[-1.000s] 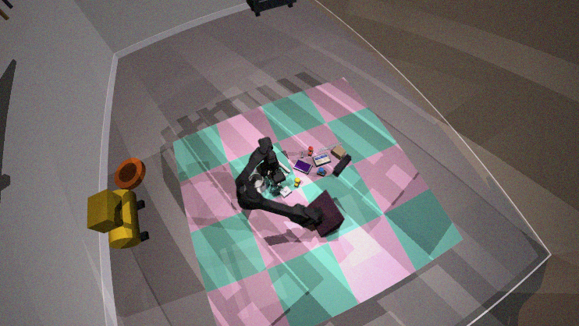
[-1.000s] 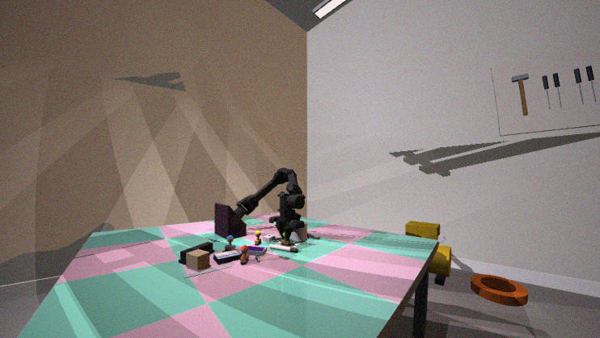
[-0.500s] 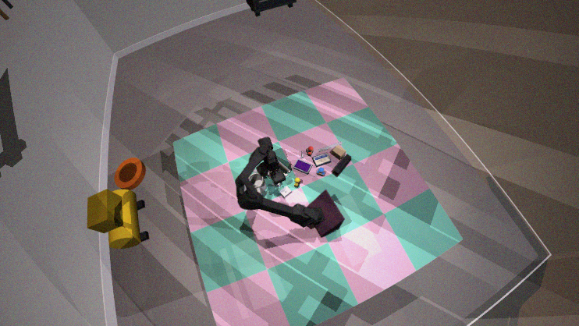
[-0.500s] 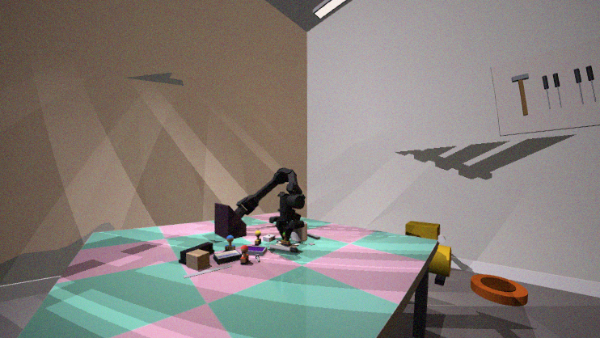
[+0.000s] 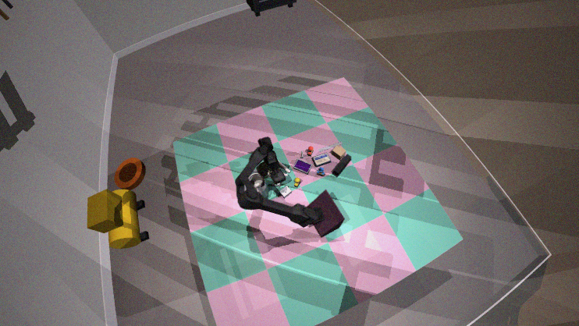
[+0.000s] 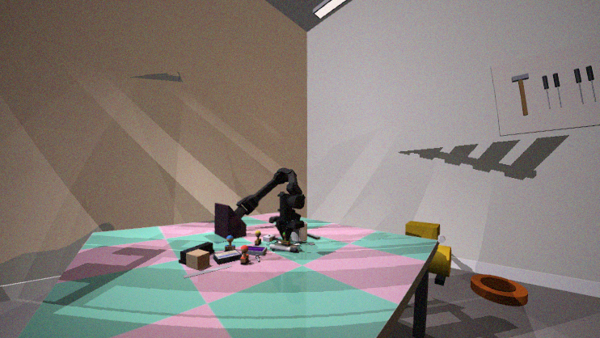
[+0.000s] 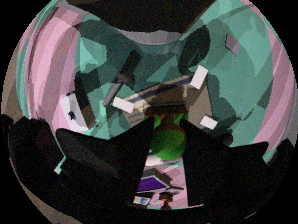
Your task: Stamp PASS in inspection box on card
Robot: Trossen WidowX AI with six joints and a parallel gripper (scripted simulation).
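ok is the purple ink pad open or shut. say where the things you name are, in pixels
Open: the purple surface of the ink pad (image 5: pixel 302 166) (image 6: pixel 255 250) (image 7: pixel 152 183) shows uncovered in all three views.

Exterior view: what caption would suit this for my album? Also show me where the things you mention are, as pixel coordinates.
A black robot arm (image 6: pixel 275 178) grips a green-knobbed stamp (image 6: pixel 283 234) near the purple ink pad (image 6: pixel 255 250) on a checkered bench (image 6: pixel 302 289).

Tabletop (image 5: pixel 421 235) (image 6: pixel 302 310): smooth, faintly glossy, pale sheen across checks. Arm (image 5: pixel 246 178) (image 6: pixel 268 191): matt black, plastic-looking. Small block (image 5: pixel 339 151) (image 6: pixel 197 259): plain tan, wood-like, matt. Stamp knob (image 7: pixel 168 143): smooth green, plastic-looking. Orange ring (image 5: pixel 141 178) (image 6: pixel 478 287): smooth, matt. Wall hammer (image 6: pixel 522 96): wood-like handle, grey metal-looking head.
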